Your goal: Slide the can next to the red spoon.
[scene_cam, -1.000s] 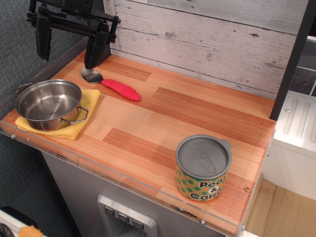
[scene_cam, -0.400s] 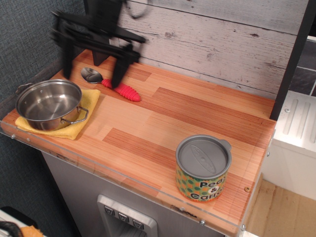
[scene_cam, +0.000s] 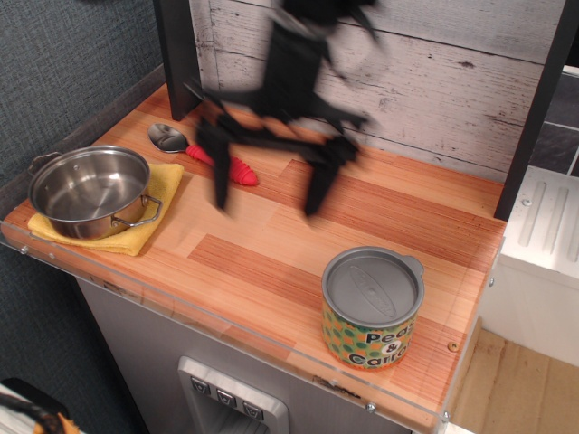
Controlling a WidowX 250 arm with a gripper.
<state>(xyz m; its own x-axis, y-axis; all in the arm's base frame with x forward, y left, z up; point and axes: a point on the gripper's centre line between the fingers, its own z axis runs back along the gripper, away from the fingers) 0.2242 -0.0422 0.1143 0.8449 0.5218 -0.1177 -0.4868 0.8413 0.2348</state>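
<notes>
The can point(scene_cam: 371, 307), with a grey lid and a yellow-orange label with green dots, stands upright at the front right of the wooden counter. The red spoon point(scene_cam: 204, 155) lies at the back left, silver bowl to the left, its red ribbed handle partly hidden behind my gripper. My gripper point(scene_cam: 270, 192) is motion-blurred above the counter's middle, fingers spread wide and open, holding nothing. It is well to the left of and behind the can, just right of the spoon.
A steel pot point(scene_cam: 90, 190) sits on a yellow cloth point(scene_cam: 145, 226) at the front left. A wood-plank wall point(scene_cam: 434, 81) backs the counter point(scene_cam: 271, 262). A clear lip runs along the counter's front edge. A dark post point(scene_cam: 534, 117) stands at the right.
My gripper has swept from the back left corner, over the spoon, rightward and forward to the counter's middle. The can, spoon and pot have not moved.
</notes>
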